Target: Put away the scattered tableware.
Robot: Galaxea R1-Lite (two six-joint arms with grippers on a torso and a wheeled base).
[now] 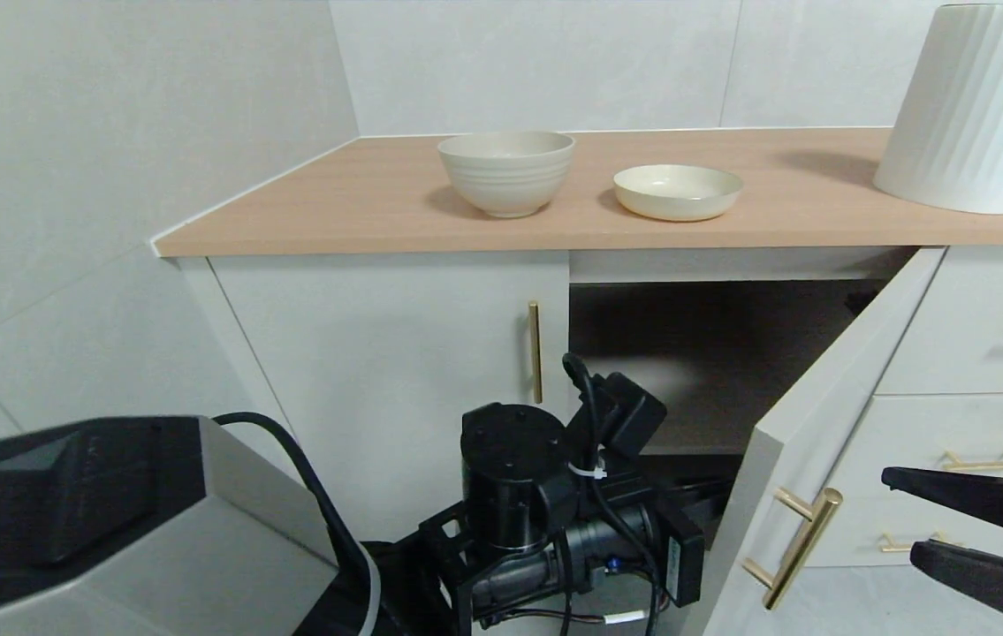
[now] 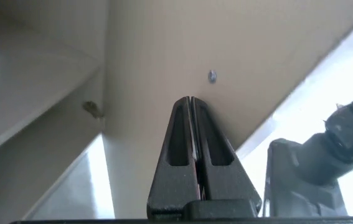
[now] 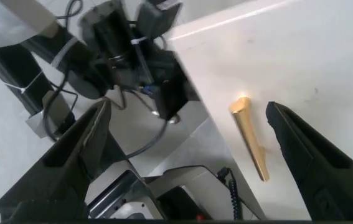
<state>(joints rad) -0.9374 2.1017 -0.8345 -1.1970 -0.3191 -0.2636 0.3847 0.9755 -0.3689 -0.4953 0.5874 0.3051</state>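
Cabinet door (image 1: 828,397) open for stowing. Right gripper (image 1: 903,517) spread wide beside door handle (image 1: 797,548); left gripper (image 2: 190,101) pinched closed, empty, behind door. Bowl (image 1: 506,172), dish (image 1: 678,191) above door: 2 unstowed.

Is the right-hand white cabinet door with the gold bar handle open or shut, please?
Open: the white cabinet door is swung outward, exposing the dark cabinet interior.

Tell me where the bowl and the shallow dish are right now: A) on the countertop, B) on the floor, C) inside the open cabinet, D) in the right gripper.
A: the bowl and the shallow dish both stand on the countertop, above the open cabinet; the right gripper is open and holds nothing.
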